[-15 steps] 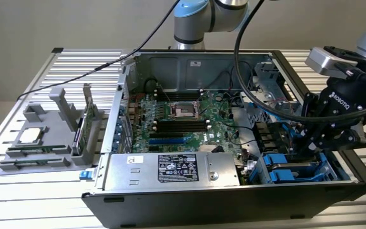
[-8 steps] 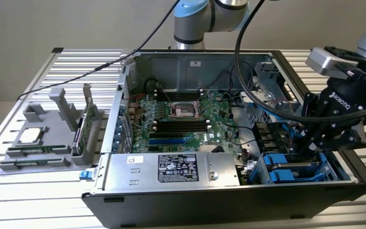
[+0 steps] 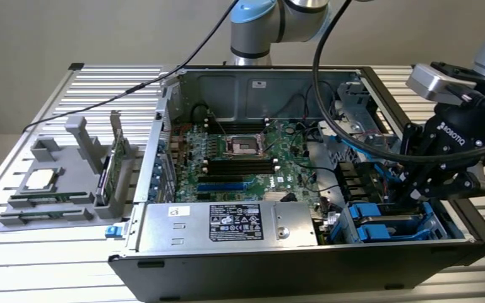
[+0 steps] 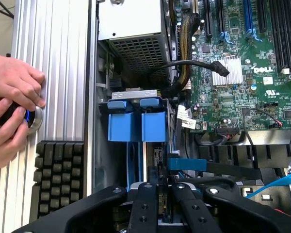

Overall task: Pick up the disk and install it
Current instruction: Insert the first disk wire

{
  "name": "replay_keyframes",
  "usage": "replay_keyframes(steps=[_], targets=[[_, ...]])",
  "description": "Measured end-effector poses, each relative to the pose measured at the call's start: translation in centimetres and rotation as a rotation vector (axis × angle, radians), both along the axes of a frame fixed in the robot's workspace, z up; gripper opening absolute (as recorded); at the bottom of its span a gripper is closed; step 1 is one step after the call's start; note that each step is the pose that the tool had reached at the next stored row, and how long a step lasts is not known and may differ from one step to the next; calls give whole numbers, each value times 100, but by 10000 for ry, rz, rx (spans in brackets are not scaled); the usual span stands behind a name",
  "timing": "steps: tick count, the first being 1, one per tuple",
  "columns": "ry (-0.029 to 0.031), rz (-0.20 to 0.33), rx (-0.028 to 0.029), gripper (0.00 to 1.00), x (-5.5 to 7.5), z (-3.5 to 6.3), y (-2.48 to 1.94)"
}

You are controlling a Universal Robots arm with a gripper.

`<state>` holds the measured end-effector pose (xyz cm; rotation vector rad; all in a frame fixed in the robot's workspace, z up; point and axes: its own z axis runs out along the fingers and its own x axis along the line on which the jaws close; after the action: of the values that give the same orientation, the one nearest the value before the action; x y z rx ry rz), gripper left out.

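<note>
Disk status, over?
Tool down in the case's drive bay, shut on disk. Blue carrier seated alongside. Person's hands beside the case.

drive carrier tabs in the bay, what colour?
Bright blue carrier tabs; clearest in the wrist view.

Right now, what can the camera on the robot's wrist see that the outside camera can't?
Wrist view alone: a person's hands around a small round device, and a black keyboard beside the computer case.

Exterior view alone: the grey holder with a square chip, the silver power supply, and the robot arm.

Both: the green motherboard and the blue disk carrier, with the gripper reaching down into the drive bay.
</note>
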<state>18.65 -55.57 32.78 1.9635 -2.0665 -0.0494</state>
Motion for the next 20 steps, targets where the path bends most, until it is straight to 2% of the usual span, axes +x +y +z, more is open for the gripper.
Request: replay_keyframes(steps=[18,20], targets=[[-4,223,-4,17,-6,-42,0],[-2,225,11,24,-4,-47,0]])
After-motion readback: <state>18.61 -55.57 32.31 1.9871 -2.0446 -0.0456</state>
